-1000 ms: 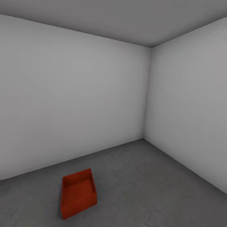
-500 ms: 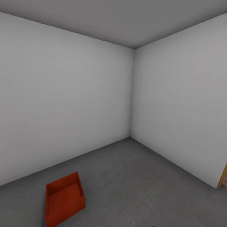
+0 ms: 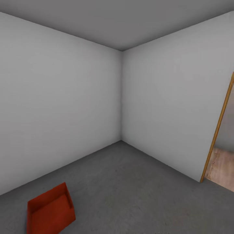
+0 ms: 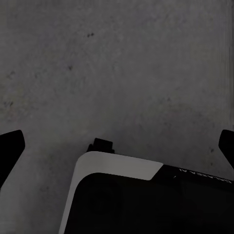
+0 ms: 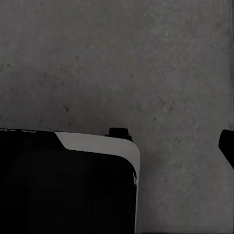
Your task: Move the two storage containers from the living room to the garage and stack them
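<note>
One orange-red lidless rectangular storage container (image 3: 49, 211) sits on the dark grey rough concrete-like floor (image 3: 130, 185) of the garage, low at the head view's left, near the pale grey left wall (image 3: 58, 104) but apart from it, open side up and empty. No second box on top, so judged step: first container placed, robot off to fetch the other. At the head view's right edge a wood-framed doorway (image 3: 217, 130) shows, with light wood-plank flooring (image 3: 224, 169) beyond it, likely the way to the living room.

Left gripper (image 4: 117, 146): two dark fingertips (image 4: 10, 146) at opposite edges of the left wrist view, wide apart, nothing between them, only floor and the robot's white-and-black base below. Right gripper: one dark fingertip (image 5: 228, 146) at the right wrist view's edge, the other not visible, so spread cannot be told; nothing held as far as visible.

Next move calls for: drive through the doorway without clipping the frame, find the second box, grasp it by the walls, return, then set it squarely over the first box so it rests on top and not tilted.
</note>
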